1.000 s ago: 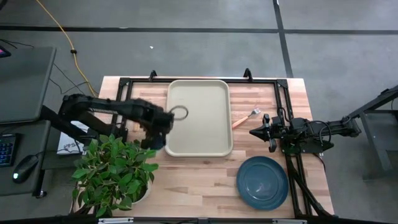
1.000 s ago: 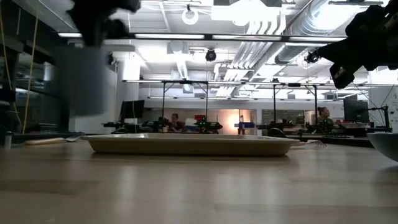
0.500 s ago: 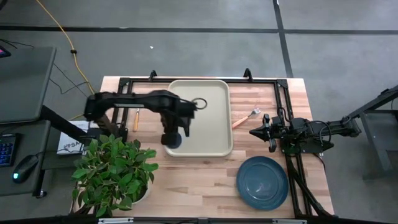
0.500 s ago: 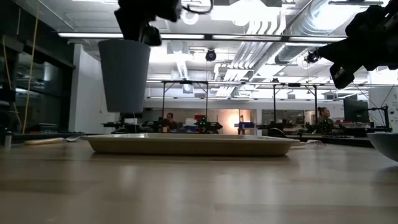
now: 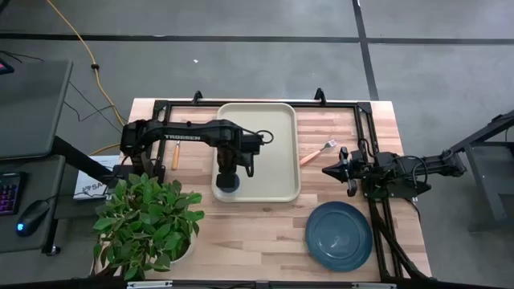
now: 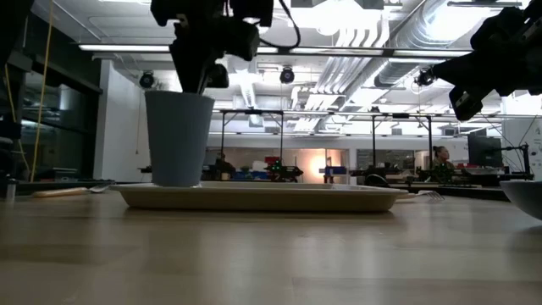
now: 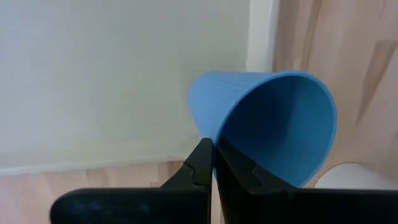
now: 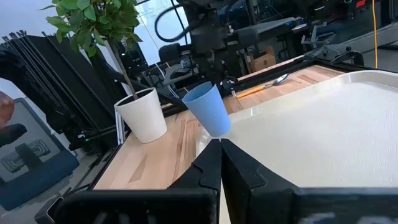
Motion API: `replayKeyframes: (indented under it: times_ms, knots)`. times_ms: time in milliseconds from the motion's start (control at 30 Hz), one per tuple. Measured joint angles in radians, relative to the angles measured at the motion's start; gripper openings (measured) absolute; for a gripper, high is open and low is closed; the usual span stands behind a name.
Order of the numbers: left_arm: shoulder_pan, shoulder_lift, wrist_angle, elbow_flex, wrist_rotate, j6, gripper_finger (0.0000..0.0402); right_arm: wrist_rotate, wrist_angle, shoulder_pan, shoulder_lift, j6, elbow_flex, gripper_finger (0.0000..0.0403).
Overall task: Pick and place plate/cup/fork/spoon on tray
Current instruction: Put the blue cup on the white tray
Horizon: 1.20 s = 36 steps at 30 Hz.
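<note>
The small blue cup is upright over the near left corner of the beige tray. My left gripper is shut on its rim from above. In the low view the cup has its base level with the tray's rim. The dark-blue plate lies on the table near the right. The fork lies right of the tray. The spoon lies left of it, partly under the left arm. My right gripper is shut and empty, right of the tray. My left gripper holds the cup by its top rim, one finger inside the cup and one outside. The fingers come from above, pointing down. The cup is upright below them; the tray's rim hides whether its base stands on the tray's floor.
A potted plant with a white pot stands at the table's near left corner, close to the left arm. A black frame runs round the table's far and right sides. Bare tray floor lies beyond and right of the cup.
My left gripper has carried the cup from beside the tray's left edge toward the table's right, over the tray's near left corner, then down. The cup has stayed upright and now has its base at the tray's level.
</note>
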Motion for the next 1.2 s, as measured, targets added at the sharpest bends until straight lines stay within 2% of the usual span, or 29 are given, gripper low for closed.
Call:
replayKeyframes:
  times_ms: [233, 967, 1200]
  knots:
    - [0.015, -0.003, 0.026, -0.050, 0.008, -0.006, 0.0000, 0.000, 0.000, 0.000, 0.000, 0.000, 0.000, 0.0000]
    - [0.015, -0.003, 0.032, -0.052, 0.008, -0.008, 0.0001, 0.000, 0.000, 0.000, 0.000, 0.000, 0.000, 0.0000]
    - [0.015, -0.003, 0.033, -0.052, 0.007, -0.018, 0.0041, 0.000, 0.000, 0.000, 0.000, 0.000, 0.000, 0.0000]
